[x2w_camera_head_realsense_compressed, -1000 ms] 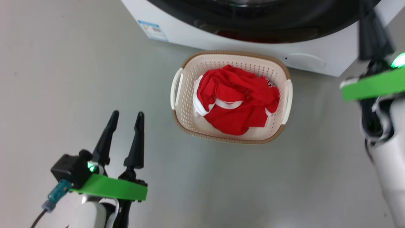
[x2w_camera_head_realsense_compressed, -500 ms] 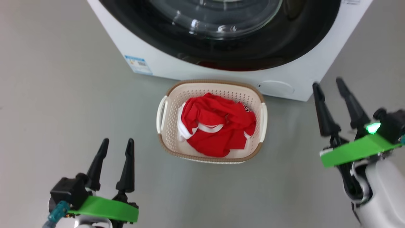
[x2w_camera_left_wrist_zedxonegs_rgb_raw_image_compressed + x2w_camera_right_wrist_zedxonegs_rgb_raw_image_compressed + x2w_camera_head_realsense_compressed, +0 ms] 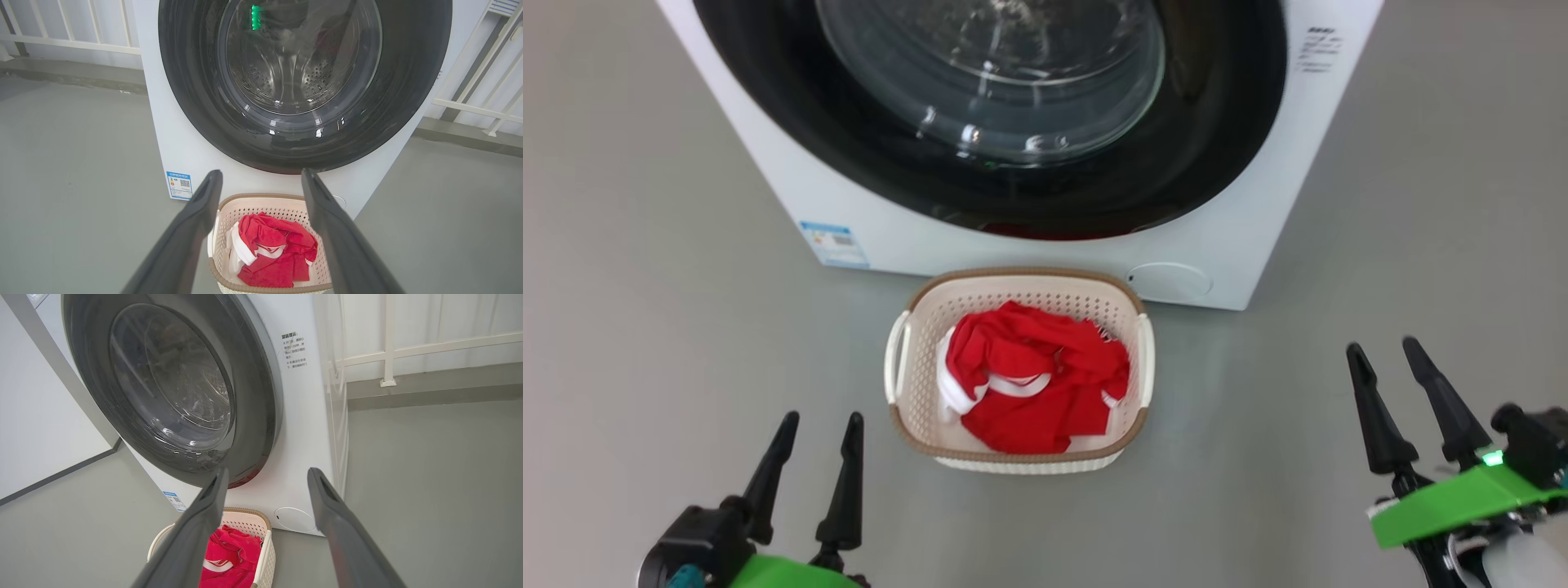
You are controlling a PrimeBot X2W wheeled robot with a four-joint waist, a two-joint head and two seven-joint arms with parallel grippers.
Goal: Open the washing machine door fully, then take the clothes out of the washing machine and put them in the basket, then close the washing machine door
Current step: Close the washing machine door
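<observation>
Floor (image 3: 645, 367): grey and smooth, spreading under everything you see.
Left gripper (image 3: 822, 418): low at your left, fingers apart, holding nothing.
Right gripper (image 3: 1382, 347): low at your right, fingers apart too, holding nothing, well clear of the basket.
Basket (image 3: 1021, 273): on the floor between your grippers and a little beyond them, just in front of the washer.
Clothes (image 3: 1029, 392): red with white trim, bunched inside the basket.
Washer (image 3: 792, 204): white, right behind the basket, with a blue label (image 3: 833, 243) at its lower left corner.
Door (image 3: 1217, 147): flat against the washer's front; through its glass your left wrist view shows you the steel drum (image 3: 294, 77).
Railing (image 3: 61, 38): white, behind the washer.
</observation>
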